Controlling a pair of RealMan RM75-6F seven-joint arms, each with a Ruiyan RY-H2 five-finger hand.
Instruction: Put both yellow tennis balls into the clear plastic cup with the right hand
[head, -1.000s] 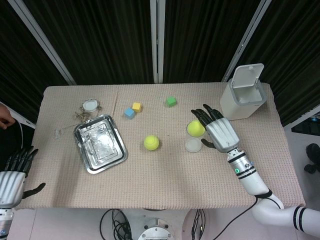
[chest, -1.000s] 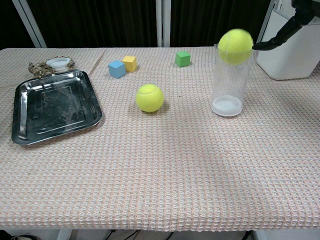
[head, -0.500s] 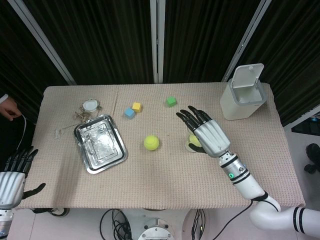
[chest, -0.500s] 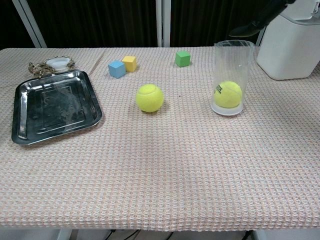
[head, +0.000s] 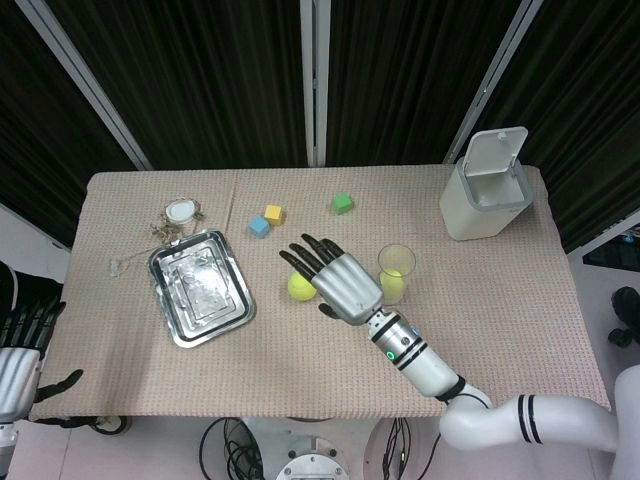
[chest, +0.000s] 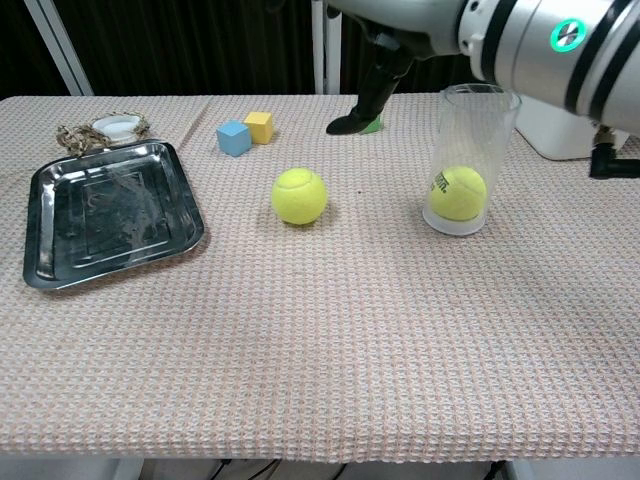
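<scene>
One yellow tennis ball (chest: 457, 191) lies at the bottom of the clear plastic cup (chest: 467, 158), which stands upright right of the table's middle. The other tennis ball (chest: 299, 195) rests on the cloth to the cup's left; in the head view this ball (head: 296, 288) is partly hidden under my right hand (head: 336, 277). That hand hovers above the loose ball, open, fingers spread, holding nothing. Only its thumb (chest: 362, 106) and forearm reach into the chest view's top. My left hand (head: 22, 352) hangs off the table's near left corner, empty, fingers apart.
A steel tray (head: 198, 288) lies at the left. A small lid with a chain (head: 178, 212) sits behind it. Blue (head: 259, 226), yellow (head: 273, 213) and green (head: 342, 203) cubes stand at the back. A white lidded bin (head: 486, 188) is at the back right.
The first ball dropped from the cup's rim to its bottom. My right hand let go, then swept left from the cup to above the loose ball.
</scene>
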